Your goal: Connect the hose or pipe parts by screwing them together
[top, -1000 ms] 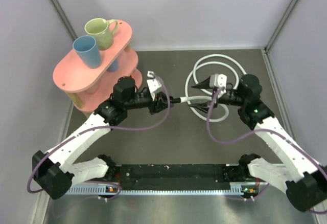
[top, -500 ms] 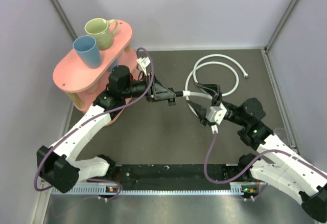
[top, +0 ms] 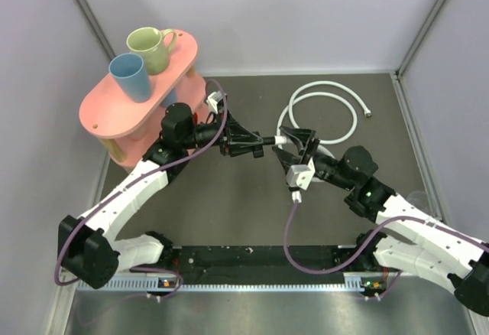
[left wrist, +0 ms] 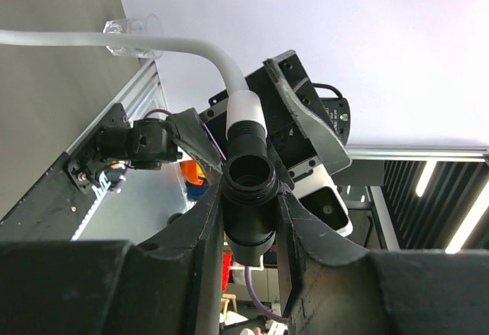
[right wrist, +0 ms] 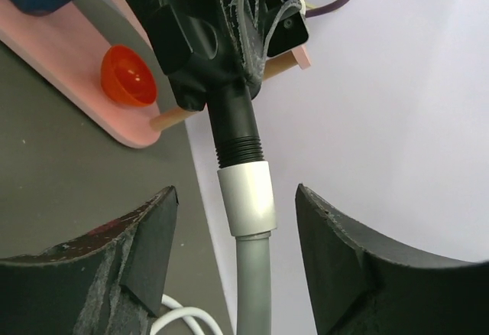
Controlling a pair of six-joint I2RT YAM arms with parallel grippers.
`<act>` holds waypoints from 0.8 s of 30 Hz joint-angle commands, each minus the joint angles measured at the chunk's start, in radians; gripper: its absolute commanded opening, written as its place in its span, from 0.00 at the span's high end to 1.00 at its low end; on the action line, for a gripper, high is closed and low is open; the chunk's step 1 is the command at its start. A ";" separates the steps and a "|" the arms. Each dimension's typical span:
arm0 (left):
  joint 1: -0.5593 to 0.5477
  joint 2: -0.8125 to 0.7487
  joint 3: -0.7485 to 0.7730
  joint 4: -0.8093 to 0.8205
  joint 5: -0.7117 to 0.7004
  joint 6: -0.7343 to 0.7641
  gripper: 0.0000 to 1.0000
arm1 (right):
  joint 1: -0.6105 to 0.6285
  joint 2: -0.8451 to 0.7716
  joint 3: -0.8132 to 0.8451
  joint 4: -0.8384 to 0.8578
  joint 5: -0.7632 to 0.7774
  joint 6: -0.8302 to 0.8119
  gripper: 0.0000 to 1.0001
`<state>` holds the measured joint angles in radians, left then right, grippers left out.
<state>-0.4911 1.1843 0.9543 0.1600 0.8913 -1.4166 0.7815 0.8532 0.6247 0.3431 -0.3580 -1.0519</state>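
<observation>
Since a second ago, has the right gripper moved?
Yes. The right gripper has rolled over, its body swinging left toward the pink shelf and nearer the black rail at the arms' bases.

Over the last second we note the right gripper [top: 287, 139] rolling over, its white wrist camera [top: 299, 174] swinging from above the arm to below it. The arm has slid left, jaws narrowing. The left gripper [top: 260, 148] has twisted too. The long thin white flexible hose [top: 336, 90] now shows its silvery end fitting [top: 368, 112], which the right arm covered before.
</observation>
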 commanded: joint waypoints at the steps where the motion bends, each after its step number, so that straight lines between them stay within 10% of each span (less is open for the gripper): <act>1: 0.008 -0.034 0.020 0.134 0.035 -0.067 1.00 | 0.021 0.017 0.044 0.028 0.056 -0.039 0.41; 13: -0.047 -0.003 0.070 0.013 0.056 0.112 1.00 | 0.048 0.101 0.111 0.064 -0.016 0.019 1.00; 24: -0.110 -0.078 0.035 -0.176 -0.164 1.267 1.00 | -0.074 0.207 0.438 -0.443 -0.333 0.291 1.00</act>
<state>-0.5217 1.1572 1.0424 0.0010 0.8074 -0.6720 0.7280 1.0245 0.9276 -0.0578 -0.4088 -0.8825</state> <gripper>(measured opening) 0.320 0.252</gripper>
